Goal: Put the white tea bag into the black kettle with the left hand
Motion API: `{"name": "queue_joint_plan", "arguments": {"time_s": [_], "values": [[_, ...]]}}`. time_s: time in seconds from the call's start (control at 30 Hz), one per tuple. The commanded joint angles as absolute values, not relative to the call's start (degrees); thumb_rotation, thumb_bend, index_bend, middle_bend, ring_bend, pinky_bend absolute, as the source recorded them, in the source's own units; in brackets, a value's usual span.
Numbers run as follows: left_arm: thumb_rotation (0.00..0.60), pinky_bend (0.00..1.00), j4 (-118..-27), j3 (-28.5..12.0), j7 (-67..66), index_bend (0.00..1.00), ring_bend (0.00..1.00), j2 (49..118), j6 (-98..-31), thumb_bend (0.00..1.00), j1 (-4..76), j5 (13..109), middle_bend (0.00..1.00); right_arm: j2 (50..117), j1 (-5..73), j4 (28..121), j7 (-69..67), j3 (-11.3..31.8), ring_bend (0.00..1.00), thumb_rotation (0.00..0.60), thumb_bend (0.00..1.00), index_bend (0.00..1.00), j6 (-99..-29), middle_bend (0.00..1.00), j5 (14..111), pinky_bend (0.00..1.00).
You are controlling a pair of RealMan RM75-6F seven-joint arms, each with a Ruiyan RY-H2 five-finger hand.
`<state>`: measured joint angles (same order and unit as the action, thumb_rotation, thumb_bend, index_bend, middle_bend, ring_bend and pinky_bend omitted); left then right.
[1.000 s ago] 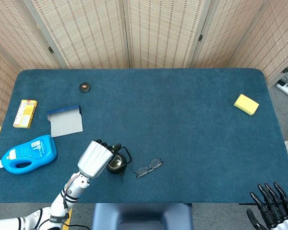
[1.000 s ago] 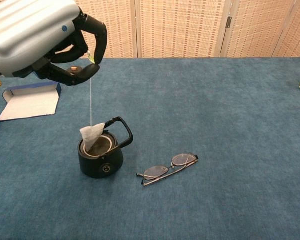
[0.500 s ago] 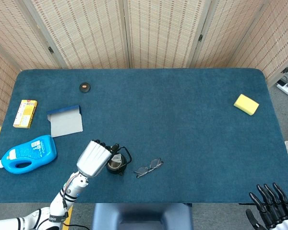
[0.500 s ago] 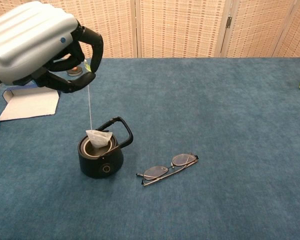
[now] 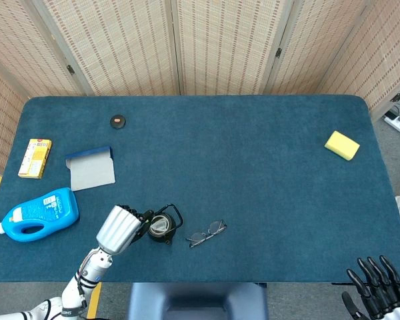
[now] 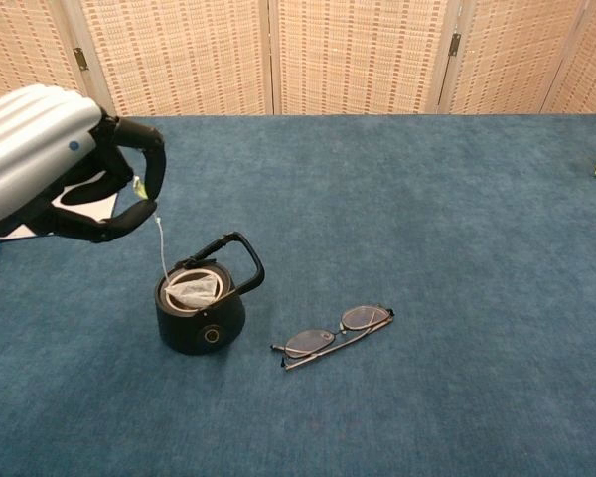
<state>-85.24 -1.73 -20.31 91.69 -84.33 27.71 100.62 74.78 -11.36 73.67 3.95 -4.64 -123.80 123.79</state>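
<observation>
The step in hand, as I judge it, is the release: the white tea bag (image 6: 196, 289) already lies inside the open mouth of the black kettle (image 6: 201, 308), and only its string runs up and out to the left hand (image 6: 55, 164). To do it well, the hand should come a little lower toward the kettle so the string goes slack, then open the fingers (image 6: 149, 174) gently, so that the tag falls just beside the kettle or on its rim. A sideways pull on the string could drag the bag out or tip the kettle, so the hand should not move away before it lets go.

The fingers are closed in a pinch on the small yellow-green tag at the top of the string. The tea bag hangs below them and slightly to the right, inside the kettle, apart from the fingers.

The right hand (image 5: 380, 289) is far to the right of the kettle, at the near bench (image 5: 267, 167) edge, fingers spread and holding nothing.
</observation>
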Motion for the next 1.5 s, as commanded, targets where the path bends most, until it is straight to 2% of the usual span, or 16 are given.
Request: {"name": "queue_joint_plan", "arguments": {"time_s": [0.03, 0.27, 0.43, 0.63, 0.8, 1.03, 1.13, 1.23, 1.4, 1.5], "values": [[0.600, 1.00, -80.0, 0.4, -14.7, 0.69, 1.00, 93.8, -87.3, 0.53, 25.4, 101.6, 1.00, 74.8, -11.4, 73.5, 3.6, -4.6, 0.00, 0.600, 0.44, 0.00, -123.9, 0.00, 123.7, 0.00], [0.600, 1.00, -69.3, 3.7, -2.5, 0.68, 1.00, 96.6, -89.0, 0.54, 21.8, 100.2, 1.00, 74.9, -11.5, 73.3, 3.4, -4.5, 0.00, 0.600, 0.44, 0.00, -124.3, 0.00, 123.5, 0.00], [0.600, 1.00, -65.2, 4.5, 3.6, 0.59, 1.00, 96.6, -90.4, 0.54, 20.3, 100.1, 1.00, 75.0, -11.6, 73.4, 3.8, -4.6, 0.00, 0.600, 0.44, 0.00, -123.9, 0.00, 123.6, 0.00], [0.600, 1.00, -67.4, 6.5, 5.4, 0.51, 1.00, 92.0, -90.4, 0.54, 18.6, 100.3, 1.00, 75.0, -11.6, 73.7, 4.1, -4.5, 0.00, 0.600, 0.44, 0.00, -123.5, 0.00, 123.4, 0.00], [0.600, 1.00, -71.1, 7.4, 6.0, 0.34, 1.00, 87.3, -86.3, 0.51, 18.7, 98.4, 1.00, 75.1, -11.5, 73.9, 4.6, -4.6, 0.00, 0.600, 0.44, 0.00, -122.9, 0.00, 123.8, 0.00], [0.600, 1.00, -74.9, 6.9, 9.6, 0.27, 1.00, 82.8, -85.6, 0.47, 19.0, 98.3, 1.00, 74.9, -11.4, 74.3, 4.5, -4.5, 0.00, 0.600, 0.44, 0.00, -122.5, 0.00, 123.4, 0.00], [0.600, 1.00, -81.1, 8.2, 9.9, 0.22, 1.00, 78.5, -81.0, 0.47, 21.4, 99.5, 1.00, 74.9, -11.2, 74.6, 4.9, -4.5, 0.00, 0.600, 0.44, 0.00, -121.8, 0.00, 123.5, 0.00], [0.600, 1.00, -89.0, 8.7, 7.8, 0.18, 1.00, 73.0, -73.2, 0.47, 25.6, 99.3, 1.00, 74.8, -11.1, 74.9, 5.1, -4.7, 0.00, 0.600, 0.44, 0.00, -121.4, 0.00, 123.6, 0.00], [0.600, 1.00, -97.2, 6.8, 1.1, 0.16, 1.00, 68.6, -61.4, 0.45, 31.0, 94.3, 1.00, 74.5, -11.3, 74.7, 4.2, -4.6, 0.00, 0.600, 0.44, 0.00, -122.3, 0.00, 123.3, 0.00], [0.600, 1.00, -100.1, 5.3, -1.8, 0.14, 1.00, 68.2, -57.5, 0.41, 32.9, 91.3, 1.00, 74.6, -11.6, 74.3, 3.7, -4.5, 0.00, 0.600, 0.44, 0.00, -123.4, 0.00, 123.3, 0.00]]}}
